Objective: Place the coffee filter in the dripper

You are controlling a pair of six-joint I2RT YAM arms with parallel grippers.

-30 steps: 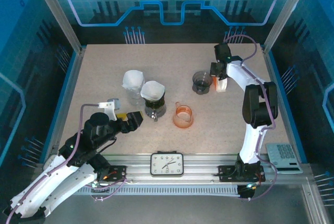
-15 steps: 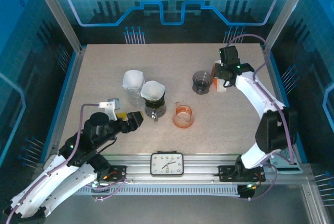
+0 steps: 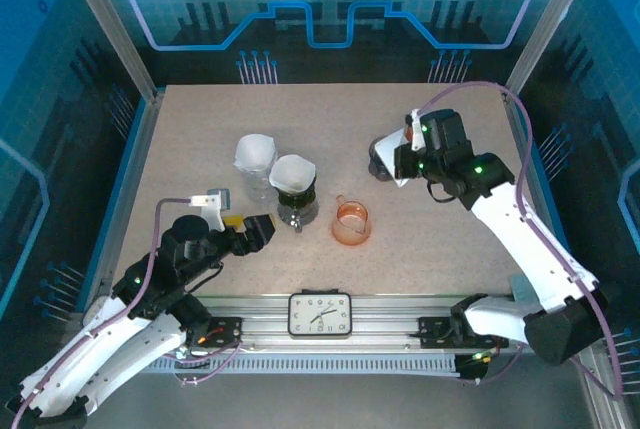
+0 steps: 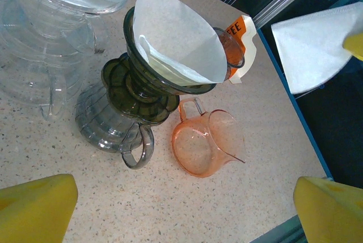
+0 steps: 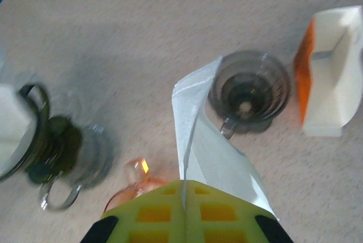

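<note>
Middle-left is jammed, the edges are wide open

The clear dripper stack (image 3: 255,157), the carafe (image 3: 296,197) with its lined dripper and the orange cup (image 3: 351,222) are bunched close, so there's no real gap between them, just open air on top. The empty dark dripper (image 5: 249,92) has a clear mouth, but the filter box (image 5: 332,73) sits just beside it. On its other side hangs the paper filter (image 5: 211,155), pinched in the right end effector (image 5: 184,189). The back strip and far-left tabletop (image 3: 190,129) are bare, and the right arm (image 3: 520,239) cuts across the front right.
</note>
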